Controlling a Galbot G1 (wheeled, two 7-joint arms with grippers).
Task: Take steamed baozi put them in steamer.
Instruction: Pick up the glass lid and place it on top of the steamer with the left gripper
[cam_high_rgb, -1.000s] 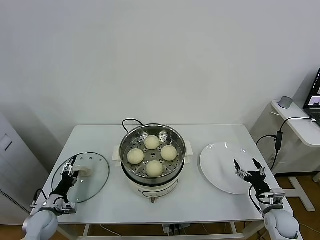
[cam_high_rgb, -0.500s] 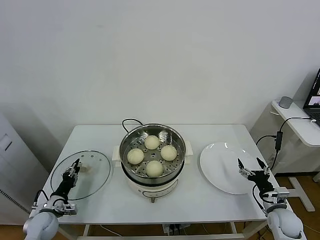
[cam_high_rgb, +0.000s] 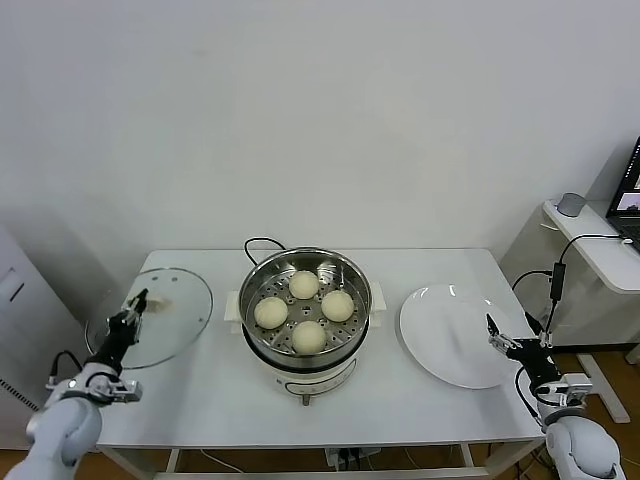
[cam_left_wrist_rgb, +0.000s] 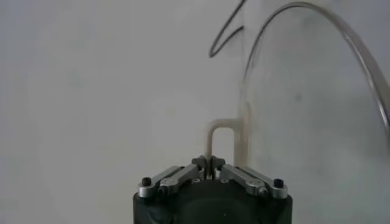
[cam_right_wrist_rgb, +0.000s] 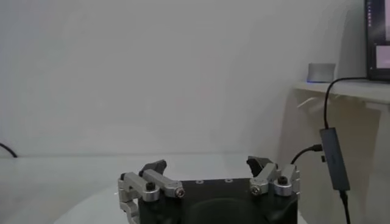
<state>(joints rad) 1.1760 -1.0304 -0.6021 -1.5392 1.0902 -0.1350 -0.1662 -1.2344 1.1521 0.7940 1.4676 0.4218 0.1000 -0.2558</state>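
Note:
Several cream-white baozi (cam_high_rgb: 304, 284) lie on the perforated tray inside the shiny steamer (cam_high_rgb: 258, 275) at the table's middle. Off to the steamer's left, my left gripper (cam_high_rgb: 133, 308) is shut on the cream handle (cam_left_wrist_rgb: 219, 130) of the round glass lid (cam_high_rgb: 160, 320). The lid is raised off the table and tilted over the left edge. In the left wrist view the lid (cam_left_wrist_rgb: 317, 109) stands edge-up beyond the gripper (cam_left_wrist_rgb: 208, 163). At the right, my right gripper (cam_high_rgb: 512, 342) hangs open and holds nothing, by the near right rim of the white plate (cam_high_rgb: 440, 320). The right wrist view shows the right gripper (cam_right_wrist_rgb: 207, 164) with its jaws wide apart.
The steamer's black cord (cam_high_rgb: 258, 243) loops behind it. A side desk (cam_high_rgb: 590, 235) with a grey cup (cam_high_rgb: 571, 204) and hanging cables stands right of the table. A grey cabinet (cam_high_rgb: 20, 330) stands to the left.
My left gripper closed on the lid's handle and lifted the lid up and leftward, tilting it. My right gripper drew back slightly toward the table's right edge.

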